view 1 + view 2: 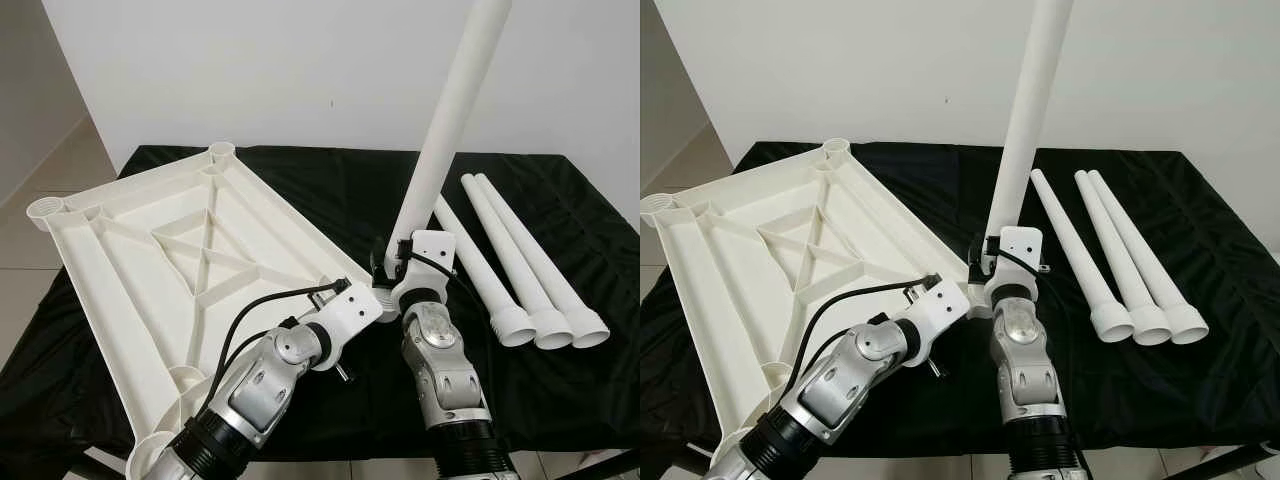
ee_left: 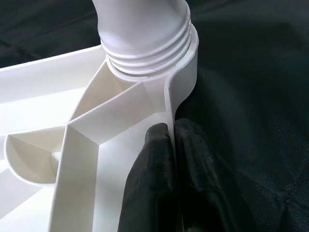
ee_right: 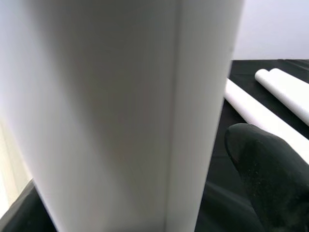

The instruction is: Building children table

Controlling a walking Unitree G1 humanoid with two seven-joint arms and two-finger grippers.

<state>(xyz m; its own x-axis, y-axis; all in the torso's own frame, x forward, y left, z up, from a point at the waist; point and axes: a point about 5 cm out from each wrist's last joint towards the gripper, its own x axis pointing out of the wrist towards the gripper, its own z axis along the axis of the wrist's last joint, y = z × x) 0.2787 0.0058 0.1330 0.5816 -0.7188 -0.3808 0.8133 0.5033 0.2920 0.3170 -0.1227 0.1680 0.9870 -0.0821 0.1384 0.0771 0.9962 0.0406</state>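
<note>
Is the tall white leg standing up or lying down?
Standing up, leaning slightly. The leg has its threaded end in the tabletop's corner socket.

Tabletop (image 1: 150, 270) lies left of three legs (image 1: 520, 270) on cloth (image 1: 340, 190).

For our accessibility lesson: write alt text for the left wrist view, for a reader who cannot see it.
A white table leg with a ribbed end sits in the corner socket of an upturned white tabletop. The left gripper has its black jaws pinched on the tabletop's thin rim, above a black cloth.
</note>
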